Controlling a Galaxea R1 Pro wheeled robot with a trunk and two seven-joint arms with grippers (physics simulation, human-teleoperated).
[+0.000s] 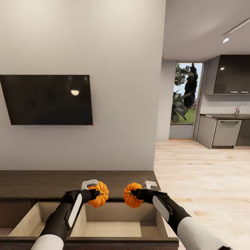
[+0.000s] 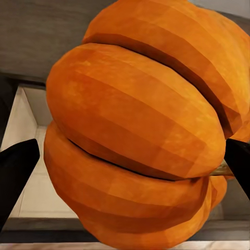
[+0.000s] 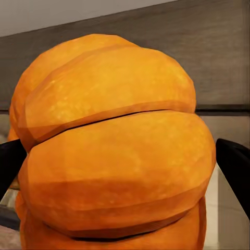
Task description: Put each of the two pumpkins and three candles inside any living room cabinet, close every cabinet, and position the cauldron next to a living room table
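A long, low dark-brown cabinet (image 1: 69,180) runs along the foot of a plain pale wall, and a black flat screen (image 1: 48,99) hangs on that wall above it. Two of the cabinet's pull-out fronts stand open side by side, showing pale interiors; the wider drawer (image 1: 114,227) lies below both arms, and the narrower one (image 1: 29,222) sits to its left. To the right the wall ends and light wooden flooring (image 1: 208,173) stretches back to a kitchen with dark upper cupboards (image 1: 232,73), grey lower units (image 1: 222,132) and a tall glass doorway (image 1: 184,100) looking onto greenery. The left pincer (image 1: 93,191) is clamped on one pumpkin (image 1: 99,194), and the right pincer (image 1: 140,192) is clamped on the other pumpkin (image 1: 132,195); both pumpkins hang in the air just above the back of the wide open drawer, near each other but apart. In the left wrist view the pumpkin (image 2: 140,135) takes up nearly the whole picture, with dark fingers (image 2: 15,174) at either edge and a sliver of pale drawer wall behind. The right wrist view is much the same: orange ribs (image 3: 114,146), a dark fingertip (image 3: 237,169) at each side, and brown cabinet wood behind. The drawer floors are partly hidden by the arms, and the cabinet's left end is cut off.
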